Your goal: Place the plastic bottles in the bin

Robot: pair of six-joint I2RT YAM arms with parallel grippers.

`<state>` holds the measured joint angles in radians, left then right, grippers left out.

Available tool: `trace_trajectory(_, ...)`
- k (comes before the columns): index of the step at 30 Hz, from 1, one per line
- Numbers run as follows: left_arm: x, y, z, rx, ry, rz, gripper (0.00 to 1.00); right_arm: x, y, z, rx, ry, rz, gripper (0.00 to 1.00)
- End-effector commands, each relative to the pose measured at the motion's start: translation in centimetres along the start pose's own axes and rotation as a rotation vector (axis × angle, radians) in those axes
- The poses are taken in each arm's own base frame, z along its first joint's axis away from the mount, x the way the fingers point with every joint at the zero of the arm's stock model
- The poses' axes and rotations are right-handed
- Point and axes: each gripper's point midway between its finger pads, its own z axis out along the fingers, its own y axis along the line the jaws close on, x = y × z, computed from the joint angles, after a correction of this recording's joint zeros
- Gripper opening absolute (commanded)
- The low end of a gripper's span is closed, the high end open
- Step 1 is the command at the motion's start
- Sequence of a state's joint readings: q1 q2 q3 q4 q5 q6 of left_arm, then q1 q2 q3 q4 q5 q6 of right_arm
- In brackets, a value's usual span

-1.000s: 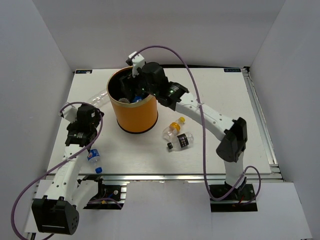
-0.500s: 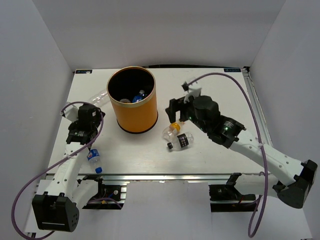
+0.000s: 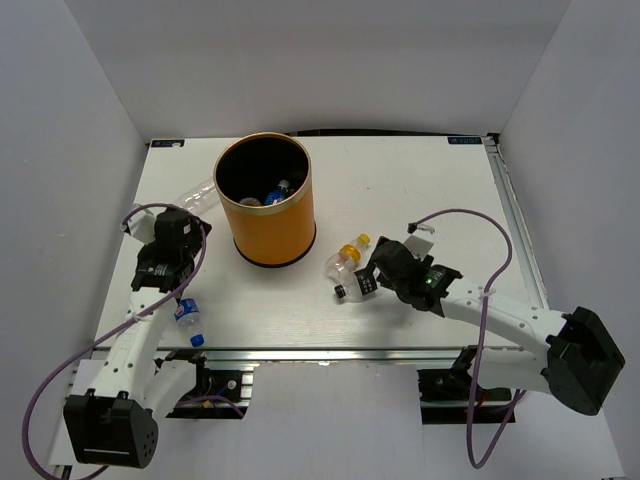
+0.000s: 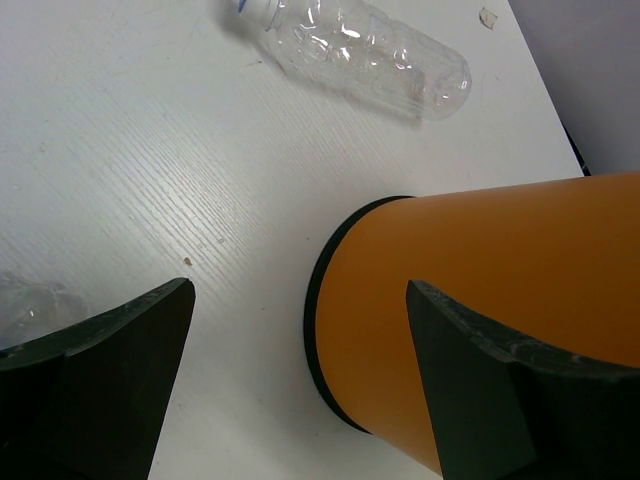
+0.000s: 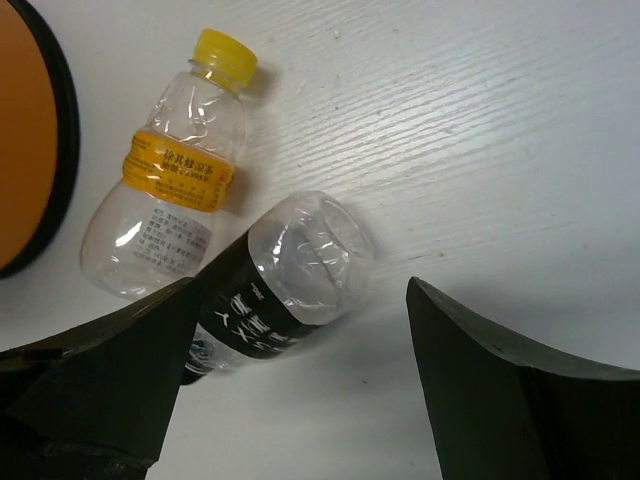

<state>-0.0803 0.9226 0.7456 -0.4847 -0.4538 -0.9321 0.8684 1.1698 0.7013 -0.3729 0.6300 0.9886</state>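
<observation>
The orange bin point(image 3: 268, 222) stands at the table's back left with bottles point(image 3: 276, 191) inside. A black-labelled bottle point(image 3: 360, 284) and a yellow-capped bottle point(image 3: 346, 256) lie right of it. My right gripper point(image 3: 376, 272) is open and low over the table. In the right wrist view the black-labelled bottle point(image 5: 275, 290) lies partly between its open jaws point(image 5: 300, 385), beside the yellow-capped bottle point(image 5: 175, 195). My left gripper point(image 3: 181, 226) is open and empty point(image 4: 300, 385), just left of the bin's base point(image 4: 480, 270). A clear bottle point(image 4: 370, 60) lies ahead of it.
The clear bottle point(image 3: 196, 196) lies near the bin's left side. A blue-capped bottle point(image 3: 188, 318) lies near the front edge under my left arm. A bit of clear plastic point(image 4: 25, 300) shows by the left finger. White walls enclose the table.
My right arm has left the bin's rim, swung right and come down to the table at the black-labelled bottle. The left arm has not moved.
</observation>
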Motion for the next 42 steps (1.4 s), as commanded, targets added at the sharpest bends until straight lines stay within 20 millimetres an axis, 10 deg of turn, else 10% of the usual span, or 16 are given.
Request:
trace_trajectory(1, -0.6, -0.1, -0.5, 0.026, -0.027, -0.015, 0.98, -0.2, 1.7, 1.2, -0.078, -0.056, 0.208, 0.89)
trace_trajectory(15, -0.6, 0.3, -0.2, 0.001, -0.031, -0.001, 0.98, 4.6, 3.5, 4.0, -0.132, 0.091, 0.327, 0.84)
trace_trajectory(23, -0.7, 0.5, -0.1, -0.011, -0.037, -0.003, 0.98, 1.8, 4.4, 2.9, -0.215, -0.006, 0.406, 0.22)
trace_trajectory(30, -0.8, 0.7, 0.0, -0.023, -0.048, -0.007, 0.98, -5.2, 4.4, -1.2, -0.255, -0.230, 0.308, 0.09)
trace_trajectory(33, -0.7, 0.7, 0.2, -0.024, -0.047, -0.011, 0.98, -10.0, 6.8, -4.5, -0.367, -0.374, 0.149, 0.07)
trace_trajectory(38, -0.6, 0.4, 0.3, -0.021, -0.033, -0.011, 0.98, -19.0, 18.4, -12.2, -0.701, -0.576, -0.111, 0.10)
trace_trajectory(40, -0.5, 0.5, 0.4, -0.026, -0.034, -0.006, 0.98, -20.2, 22.1, -11.4, -0.717, -0.627, -0.229, 0.11)
trace_trajectory(41, -0.5, 0.6, 0.3, -0.029, -0.033, -0.004, 0.98, -23.4, 24.5, -14.2, -0.774, -0.704, -0.216, 0.11)
trace_trajectory(42, -0.6, 0.6, 0.3, -0.029, -0.034, -0.005, 0.98, -23.0, 26.7, -11.8, -0.760, -0.691, -0.258, 0.11)
